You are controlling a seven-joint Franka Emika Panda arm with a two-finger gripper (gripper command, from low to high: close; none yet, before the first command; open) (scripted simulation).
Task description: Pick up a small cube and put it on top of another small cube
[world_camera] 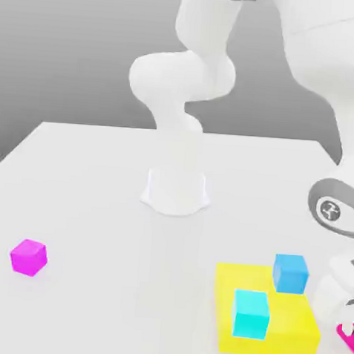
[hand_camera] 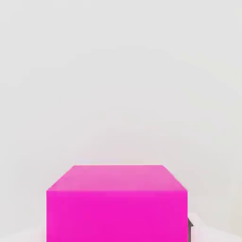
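Our hand (world_camera: 346, 326) is clamped on the small hot-pink cube (hand_camera: 116, 203), low on the surface (world_camera: 96, 204) just beside the yellow block (world_camera: 266, 324), so the blue cube (world_camera: 290, 273) there is probably our stacking target.

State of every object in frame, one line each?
Small hot-pink cube: at the gripper, fingers shut on it.
Purple-magenta cube: resting on the white table, alone.
Blue cube: on the yellow slab.
Cyan cube: on the slab.

A hot-pink cube (hand_camera: 116, 203) sits close against the pale table (hand_camera: 118, 85).
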